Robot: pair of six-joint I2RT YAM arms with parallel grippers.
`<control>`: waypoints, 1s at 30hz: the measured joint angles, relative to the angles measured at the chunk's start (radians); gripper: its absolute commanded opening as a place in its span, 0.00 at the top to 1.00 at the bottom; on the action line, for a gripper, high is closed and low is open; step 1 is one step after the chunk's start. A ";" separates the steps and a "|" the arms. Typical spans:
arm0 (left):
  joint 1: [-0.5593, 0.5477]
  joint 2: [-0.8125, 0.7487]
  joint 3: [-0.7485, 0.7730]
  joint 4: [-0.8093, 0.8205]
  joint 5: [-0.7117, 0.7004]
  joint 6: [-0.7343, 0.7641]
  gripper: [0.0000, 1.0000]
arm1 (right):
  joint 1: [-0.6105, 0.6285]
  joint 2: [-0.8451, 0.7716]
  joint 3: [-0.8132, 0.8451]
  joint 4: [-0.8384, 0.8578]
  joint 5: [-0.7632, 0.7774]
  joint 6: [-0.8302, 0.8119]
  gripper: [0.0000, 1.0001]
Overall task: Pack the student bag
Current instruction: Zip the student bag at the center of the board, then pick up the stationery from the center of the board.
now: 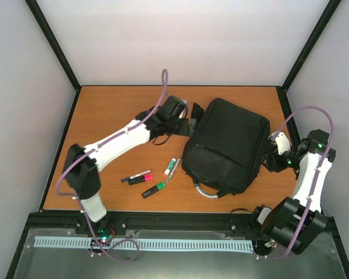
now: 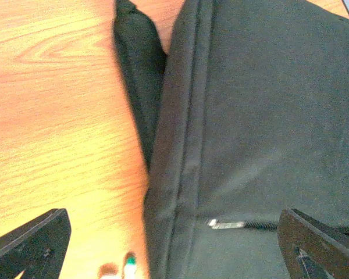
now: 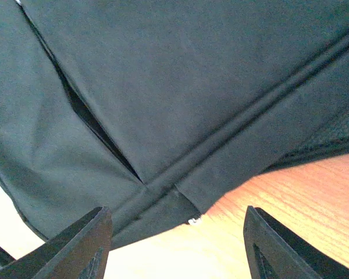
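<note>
Student bag (image 1: 227, 142) lying flat on the table (image 1: 104, 110), right of centre, between my two arms. Its long axis runs from the far side toward my bases, leaning slightly left at the near end, where the grey loop handle (image 1: 206, 192) sits. My left gripper (image 1: 189, 123) is at the bag's far-left corner with its fingers spread wide and holding nothing. In its wrist view the bag fills the right side and a small metal zip pull (image 2: 221, 224) shows low on the fabric. My right gripper (image 1: 267, 161) is at the bag's right edge, likewise spread and empty. Its wrist view shows a dark slit (image 3: 87, 113) in the cloth, possibly a part-open pocket, though I cannot tell. Both arms are just beside the bag, and I judge the left the better placed for that zip. The bag is black, soft and seamed, and its main compartment looks closed. Loose markers (image 1: 145, 181) lie left of it, near my left arm
</note>
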 measured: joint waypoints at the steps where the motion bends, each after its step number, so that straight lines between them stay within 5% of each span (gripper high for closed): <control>1: 0.000 -0.060 -0.054 -0.003 -0.014 0.000 0.00 | 0.000 -0.019 0.000 -0.007 -0.016 -0.001 0.37; 12: -0.003 -0.400 -0.575 -0.015 -0.085 -0.006 0.10 | 0.166 -0.088 -0.038 0.144 -0.070 0.179 0.42; 20: -0.100 -0.442 -0.609 -0.024 -0.072 0.000 0.44 | 0.327 -0.006 -0.085 0.324 -0.113 0.322 0.47; 30: -0.211 -0.264 -0.609 -0.060 -0.161 -0.025 0.51 | 0.425 -0.071 -0.170 0.462 -0.109 0.421 0.47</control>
